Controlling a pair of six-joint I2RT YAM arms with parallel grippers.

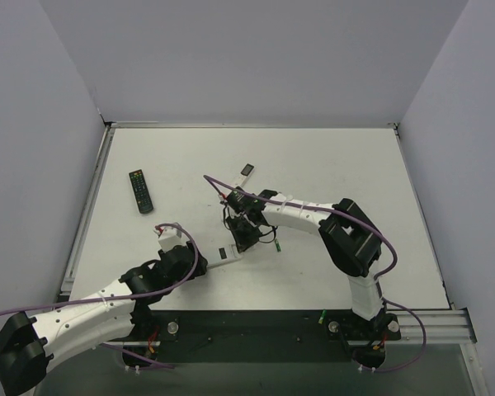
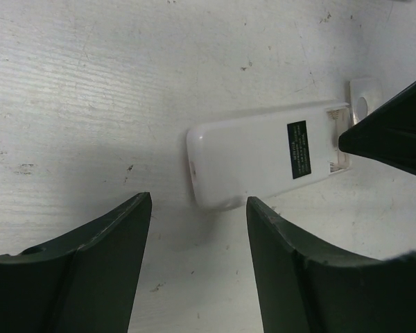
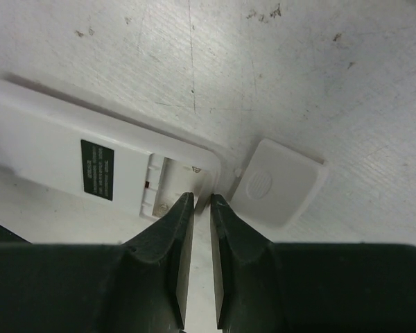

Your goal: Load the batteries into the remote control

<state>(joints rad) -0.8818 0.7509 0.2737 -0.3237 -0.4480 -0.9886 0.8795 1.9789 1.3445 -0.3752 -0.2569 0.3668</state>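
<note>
White remote control (image 2: pixel 263 156) mid-frame, free to skid under near-closed, seemingly empty right gripper (image 3: pixel 201 201); left gripper (image 2: pixel 197 201) spread.

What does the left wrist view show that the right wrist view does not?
Only the left wrist view: the rounded closed end of the short white plastic remote control, lying ahead of the open left tool. Only the right wrist view: a clear view into the open battery bay. Both: the remote's black label, the detached white battery cover and the right tool, nearly closed.
</note>
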